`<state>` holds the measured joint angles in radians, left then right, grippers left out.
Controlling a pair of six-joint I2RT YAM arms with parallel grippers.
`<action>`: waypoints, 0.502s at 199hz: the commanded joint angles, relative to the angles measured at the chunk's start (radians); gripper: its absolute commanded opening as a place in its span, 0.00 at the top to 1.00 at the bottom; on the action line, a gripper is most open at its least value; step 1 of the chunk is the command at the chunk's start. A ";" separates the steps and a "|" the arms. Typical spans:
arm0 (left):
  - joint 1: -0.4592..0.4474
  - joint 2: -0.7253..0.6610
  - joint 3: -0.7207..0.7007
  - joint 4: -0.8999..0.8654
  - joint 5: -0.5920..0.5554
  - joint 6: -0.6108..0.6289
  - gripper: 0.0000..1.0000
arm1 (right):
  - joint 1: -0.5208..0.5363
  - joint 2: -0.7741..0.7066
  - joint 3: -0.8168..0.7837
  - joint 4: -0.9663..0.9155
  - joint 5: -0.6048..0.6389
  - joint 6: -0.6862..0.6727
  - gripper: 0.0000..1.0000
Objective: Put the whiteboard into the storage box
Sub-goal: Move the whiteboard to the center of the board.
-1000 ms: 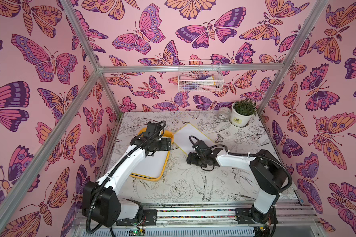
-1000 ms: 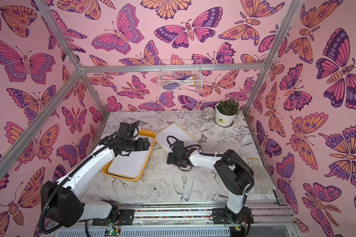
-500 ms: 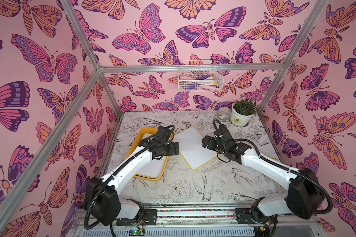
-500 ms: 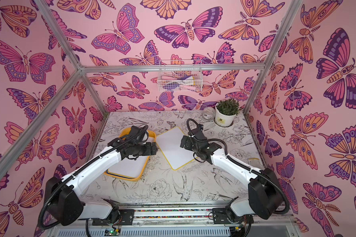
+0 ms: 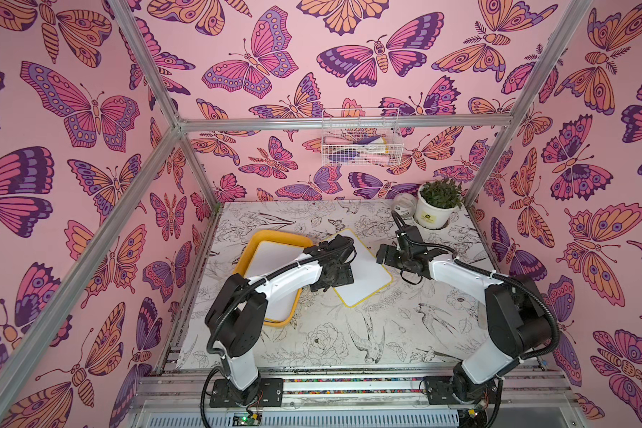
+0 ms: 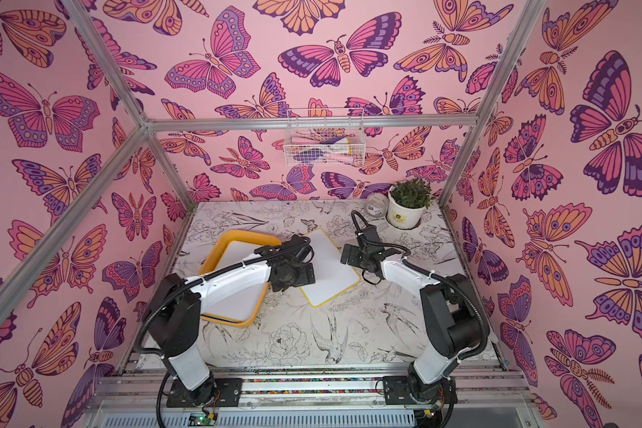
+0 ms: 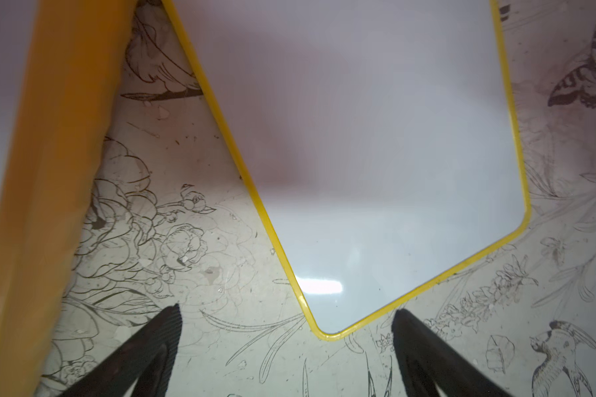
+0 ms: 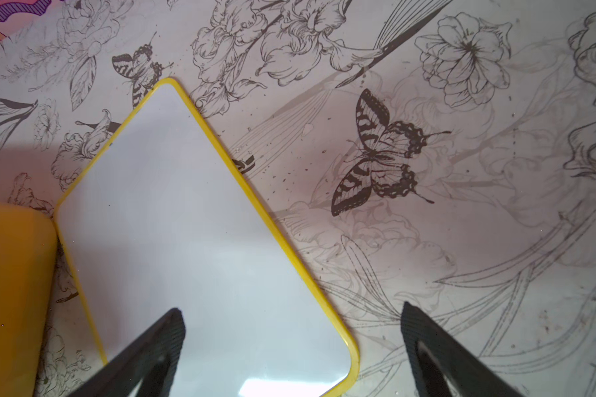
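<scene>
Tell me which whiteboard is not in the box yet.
The yellow-edged whiteboard, lying flat on the table just right of the box. The other whiteboard already lies inside the box.

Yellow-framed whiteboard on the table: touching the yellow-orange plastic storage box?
Cannot tell. Right wrist view: the whiteboard corner meets the storage box rim, no gap visible, but the raised rim could hide one.

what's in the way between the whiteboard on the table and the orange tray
Nothing lies on the strip of table between the whiteboard and the tray. Only the tray's low rim has to be cleared. The tray already holds another whiteboard, and the left gripper, open, hangs above the whiteboard's corner.
</scene>
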<state>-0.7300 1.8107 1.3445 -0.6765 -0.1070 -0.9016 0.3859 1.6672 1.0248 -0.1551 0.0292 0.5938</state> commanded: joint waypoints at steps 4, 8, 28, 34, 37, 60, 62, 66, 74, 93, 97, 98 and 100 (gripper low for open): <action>0.003 0.061 0.058 0.012 -0.042 -0.101 0.02 | -0.008 0.046 0.036 0.049 -0.061 -0.033 0.00; 0.005 0.073 0.069 0.015 -0.041 -0.103 0.01 | -0.010 0.054 0.040 0.050 -0.067 -0.034 0.00; 0.033 0.127 0.110 0.019 -0.005 -0.108 0.01 | -0.009 0.092 0.056 0.067 -0.092 -0.039 0.00; 0.043 0.139 0.117 0.021 0.005 -0.108 0.01 | -0.010 0.100 0.059 0.075 -0.094 -0.037 0.00; 0.048 0.144 0.118 0.023 0.010 -0.109 0.01 | -0.010 0.105 0.060 0.079 -0.094 -0.037 0.00; 0.084 0.173 0.119 0.044 0.048 -0.112 0.01 | -0.012 0.139 0.076 0.089 -0.102 -0.038 0.01; 0.086 0.176 0.119 0.044 0.048 -0.112 0.01 | -0.012 0.143 0.077 0.089 -0.103 -0.038 0.01; 0.090 0.179 0.118 0.047 0.050 -0.112 0.02 | -0.012 0.149 0.079 0.090 -0.104 -0.038 0.01; 0.097 0.189 0.116 0.051 0.052 -0.110 0.01 | -0.012 0.156 0.081 0.093 -0.107 -0.036 0.01; 0.121 0.213 0.103 0.080 0.095 -0.113 0.02 | -0.011 0.169 0.076 0.112 -0.121 -0.026 0.02; 0.125 0.217 0.102 0.086 0.102 -0.113 0.02 | -0.010 0.170 0.072 0.117 -0.125 -0.022 0.02; 0.126 0.218 0.102 0.087 0.103 -0.113 0.02 | -0.010 0.170 0.071 0.118 -0.125 -0.020 0.02; 0.128 0.221 0.101 0.089 0.104 -0.113 0.02 | -0.010 0.172 0.070 0.120 -0.127 -0.020 0.02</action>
<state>-0.6228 1.9953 1.4513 -0.6102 -0.0547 -0.9791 0.3790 1.8164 1.0763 -0.0711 -0.0696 0.5755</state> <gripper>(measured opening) 0.983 0.983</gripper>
